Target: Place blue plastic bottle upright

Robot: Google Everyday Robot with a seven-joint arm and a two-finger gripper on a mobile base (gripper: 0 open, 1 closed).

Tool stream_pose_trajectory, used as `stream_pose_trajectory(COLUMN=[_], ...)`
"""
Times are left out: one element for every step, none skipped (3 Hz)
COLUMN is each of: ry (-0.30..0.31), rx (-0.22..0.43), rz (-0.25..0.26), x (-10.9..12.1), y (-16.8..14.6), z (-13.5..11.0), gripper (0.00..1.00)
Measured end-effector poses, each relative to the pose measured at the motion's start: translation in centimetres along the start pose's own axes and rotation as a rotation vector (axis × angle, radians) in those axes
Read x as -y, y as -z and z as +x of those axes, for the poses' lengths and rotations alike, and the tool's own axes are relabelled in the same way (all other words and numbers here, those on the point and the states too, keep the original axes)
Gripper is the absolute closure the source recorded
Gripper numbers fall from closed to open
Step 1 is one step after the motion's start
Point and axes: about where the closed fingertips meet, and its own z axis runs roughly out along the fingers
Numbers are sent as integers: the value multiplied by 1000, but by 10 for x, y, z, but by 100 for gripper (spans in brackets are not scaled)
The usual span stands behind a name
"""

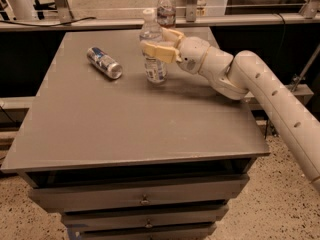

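Observation:
The blue plastic bottle point(155, 66), clear with a white cap and a pale label, stands upright near the back middle of the grey table point(125, 124). Its base looks down on the tabletop. My gripper point(161, 43) reaches in from the right and is opening around the bottle's upper body, one tan finger point(152, 49) in front and one behind.
A silver-and-blue can point(104, 62) lies on its side to the bottle's left. A slimmer clear bottle with a dark label point(166, 9) stands at the table's back edge, just behind my gripper. Drawers sit below the tabletop. My arm point(270, 94) spans the right side.

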Motion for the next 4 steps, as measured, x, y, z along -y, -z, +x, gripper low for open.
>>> stream_pose_trajectory(ry=[-18, -30, -30, -29], rx=[-16, -31, -31, -60], rz=[14, 27, 28, 32], x=[1, 0, 0, -4], y=[9, 18, 19, 33], z=[4, 8, 8, 3], gripper=[59, 36, 13, 0])
